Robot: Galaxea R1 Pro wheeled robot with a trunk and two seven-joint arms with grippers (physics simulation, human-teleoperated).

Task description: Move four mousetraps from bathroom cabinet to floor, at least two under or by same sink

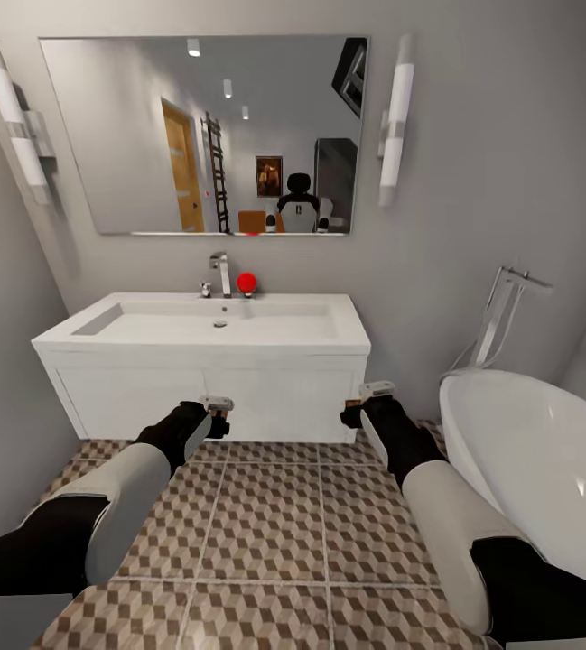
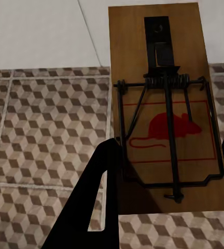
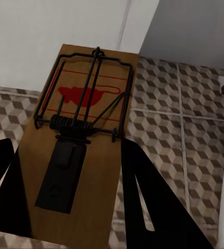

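**Carrying two mousetraps to the sink**

Facing the white sink, the robot holds both arms low over the patterned floor, one mousetrap in each gripper.

The left gripper pinches a mousetrap by its long edges, with the wire and red mouse print facing the wrist camera. Holding it flat like this probably lets it be lowered straight onto the tiles.

The right gripper grips a second mousetrap the same way, close to the foot of the vanity. A bathtub sits to the right.

Both traps hang just in front of the sink, which suits the demand that two lie next to it. Neither touches the floor yet.
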